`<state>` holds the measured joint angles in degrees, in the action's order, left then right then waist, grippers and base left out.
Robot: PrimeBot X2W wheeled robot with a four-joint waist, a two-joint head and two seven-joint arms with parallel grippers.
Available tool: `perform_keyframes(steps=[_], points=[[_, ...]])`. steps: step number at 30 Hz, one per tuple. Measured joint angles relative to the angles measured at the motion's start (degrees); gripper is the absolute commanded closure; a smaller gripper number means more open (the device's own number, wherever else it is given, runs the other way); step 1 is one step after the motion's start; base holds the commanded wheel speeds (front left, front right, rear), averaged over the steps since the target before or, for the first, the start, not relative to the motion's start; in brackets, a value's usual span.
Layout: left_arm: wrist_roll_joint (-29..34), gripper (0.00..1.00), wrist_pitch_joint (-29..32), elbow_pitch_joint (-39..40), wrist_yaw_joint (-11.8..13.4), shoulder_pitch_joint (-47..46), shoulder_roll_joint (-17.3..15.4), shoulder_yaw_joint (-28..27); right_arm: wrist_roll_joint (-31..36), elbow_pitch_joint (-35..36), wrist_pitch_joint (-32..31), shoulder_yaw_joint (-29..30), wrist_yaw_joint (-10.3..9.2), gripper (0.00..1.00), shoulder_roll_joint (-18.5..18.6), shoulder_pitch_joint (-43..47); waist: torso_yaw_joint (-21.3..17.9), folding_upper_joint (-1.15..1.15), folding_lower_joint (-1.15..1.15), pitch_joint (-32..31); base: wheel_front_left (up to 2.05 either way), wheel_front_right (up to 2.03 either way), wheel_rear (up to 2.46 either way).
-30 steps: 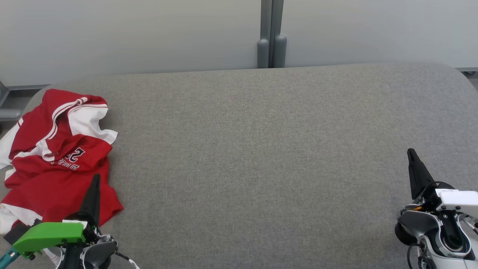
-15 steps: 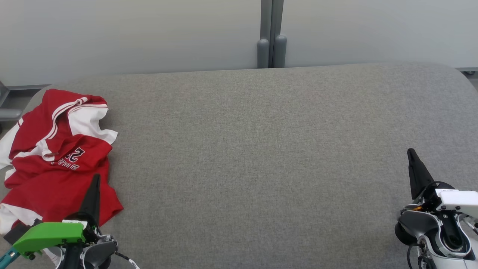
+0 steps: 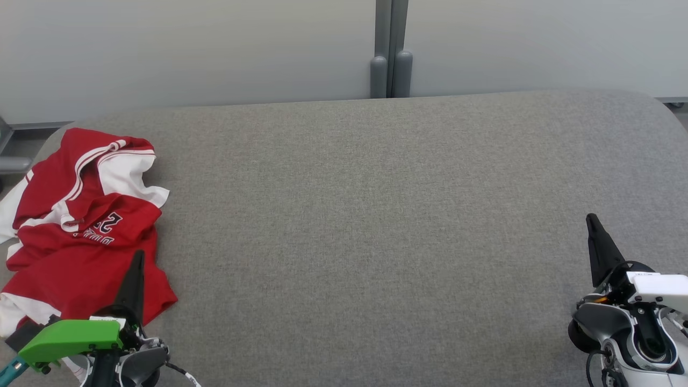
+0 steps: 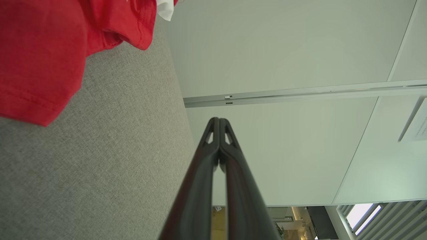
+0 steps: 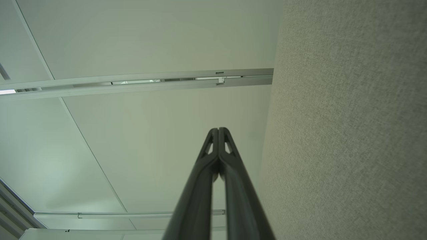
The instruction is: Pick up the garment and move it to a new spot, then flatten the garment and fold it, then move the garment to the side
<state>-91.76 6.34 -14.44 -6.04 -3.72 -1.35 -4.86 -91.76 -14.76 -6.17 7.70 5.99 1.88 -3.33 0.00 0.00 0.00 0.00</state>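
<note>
The garment (image 3: pixel 80 231), a red and white jersey with dark lettering, lies crumpled at the left end of the grey fabric surface (image 3: pixel 376 242), and part of it hangs over that end. My left gripper (image 3: pixel 138 255) is shut and empty, its tips over the garment's near right edge. In the left wrist view its gripper (image 4: pixel 219 119) has tips pressed together, with the red garment (image 4: pixel 36 56) at the upper left. My right gripper (image 3: pixel 591 219) is shut and empty at the lower right, far from the garment. The right wrist view shows that gripper (image 5: pixel 218 129) closed beside the surface (image 5: pixel 350 133).
A pale wall (image 3: pixel 188 48) runs behind the surface, with a grey vertical post (image 3: pixel 391 48) at its middle. The surface's far edge curves down at both ends. A broad stretch of bare grey fabric lies between the two grippers.
</note>
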Motion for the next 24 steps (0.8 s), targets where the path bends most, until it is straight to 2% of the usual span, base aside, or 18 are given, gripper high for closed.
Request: perform_keyframes(steps=[5, 6, 13, 24], points=[[0.0, 1.0, 0.0, 0.0, 0.0, 0.0, 0.0, 0.0, 0.0, 0.0, 0.0, 0.0, 0.0, 1.0, 0.0, 0.0, 0.0, 0.0, 0.0, 0.0, 0.0, 0.0, 0.0], [0.0, 0.0, 0.0, 0.0, 0.0, 0.0, 0.0, 0.0, 0.0, 0.0, 0.0, 0.0, 0.0, 0.0, 0.0, 0.0, 0.0, 0.0, 0.0, 0.0, 0.0, 0.0, 0.0], [0.0, 0.0, -0.1, -3.6, 0.1, 3.5, 1.4, 0.3, 0.0, -3.7, 0.1, -0.5, -0.05, 0.0, -1.7, 3.8, 0.0, 0.0, 0.0, 0.0, 0.0, 0.0, 0.0], [2.6, 0.0, -2.0, -3.2, 0.1, 3.6, 1.5, 2.2, 3.6, -3.4, 2.2, -1.4, -0.05, 0.0, -1.6, 3.9, 0.0, 0.0, 0.0, 0.0, 0.0, 0.0, 0.0]])
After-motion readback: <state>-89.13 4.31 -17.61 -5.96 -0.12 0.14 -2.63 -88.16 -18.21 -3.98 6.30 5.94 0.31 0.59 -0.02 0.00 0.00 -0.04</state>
